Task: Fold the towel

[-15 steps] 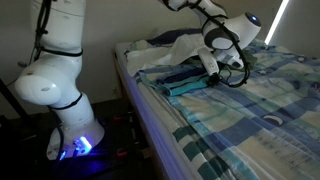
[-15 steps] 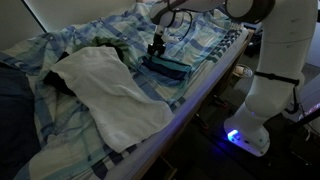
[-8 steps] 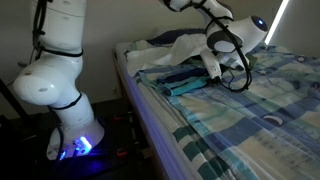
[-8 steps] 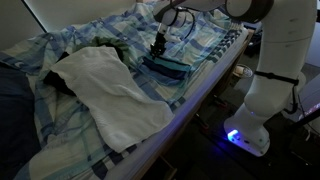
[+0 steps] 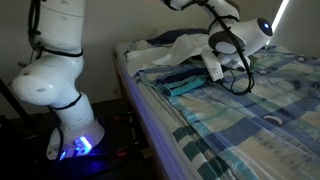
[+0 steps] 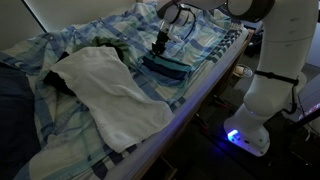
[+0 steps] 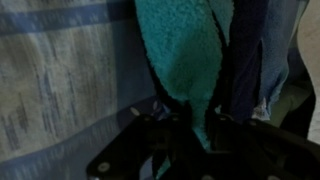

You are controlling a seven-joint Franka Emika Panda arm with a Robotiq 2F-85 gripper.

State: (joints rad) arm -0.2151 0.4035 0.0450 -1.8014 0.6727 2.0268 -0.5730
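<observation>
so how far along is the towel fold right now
Done: the teal towel lies as a narrow, layered bundle on the plaid sheet, so it looks at least partly folded. In hand: the gripper sits at one end of it, and the wrist view shows teal cloth pinched in it. Left: probably carry that end over, release, and flatten.

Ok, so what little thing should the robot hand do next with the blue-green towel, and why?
Probably lift that edge a little and carry it over the rest. In the wrist view an edge of the teal towel looks pinched between the fingers of the gripper, while the rest of it lies on the checked bedsheet.
</observation>
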